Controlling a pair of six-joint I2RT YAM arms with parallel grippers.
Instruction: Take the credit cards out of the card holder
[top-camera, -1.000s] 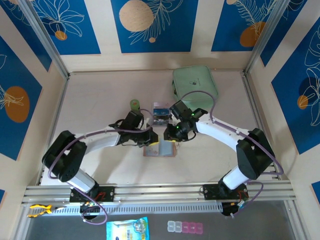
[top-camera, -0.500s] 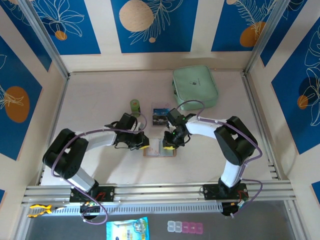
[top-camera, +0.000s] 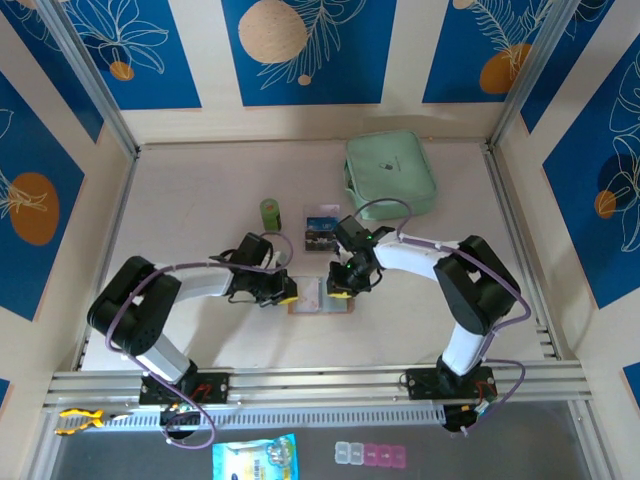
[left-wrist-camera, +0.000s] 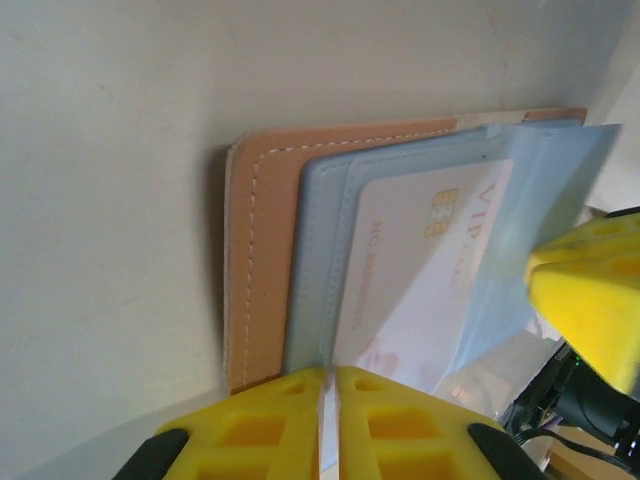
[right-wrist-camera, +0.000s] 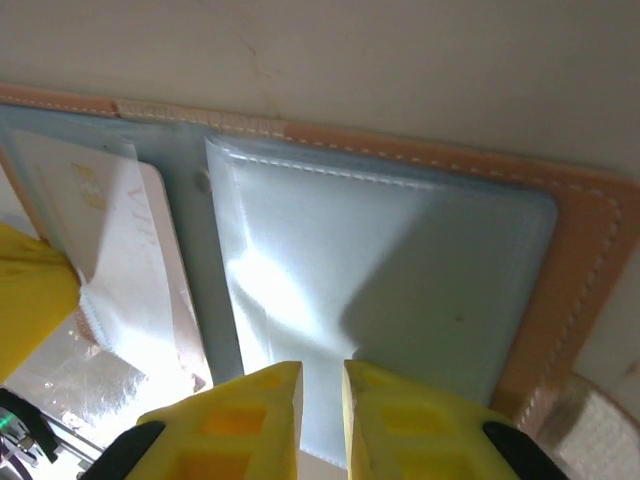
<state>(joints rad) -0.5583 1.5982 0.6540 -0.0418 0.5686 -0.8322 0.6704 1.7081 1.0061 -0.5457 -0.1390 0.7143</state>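
Card holder (top-camera: 320, 299) lies open and flat on the table (top-camera: 200, 190), tan leather down and grey-clear pockets up, so I can get at the pockets from above. Both arms reach in over it from opposite sides.

At its left half, the left gripper (top-camera: 287, 293) is down at the edge. On the left wrist camera its jaws are closed to a hairline with a pale sliver between them. I judge that to be the pocket's edge, pinched to lift or spread the sleeve, though I cannot rule out a card edge.

In that same left pocket sits a pale credit card (left-wrist-camera: 415, 270) with a gold chip, most of it under the clear sleeve.

Over the right half of the card holder, the right gripper (right-wrist-camera: 322, 395) has its jaws drawn nearly together above a clear pocket. I cannot tell whether they nip the plastic or just press down; either would pin the wallet while the card is worked loose.

Beyond the card holder's far edge lies a small printed item (top-camera: 322, 230), with a green cylinder (top-camera: 270, 212) to that item's left. A mint-green pouch (top-camera: 390, 172) lies farther back, well apart.
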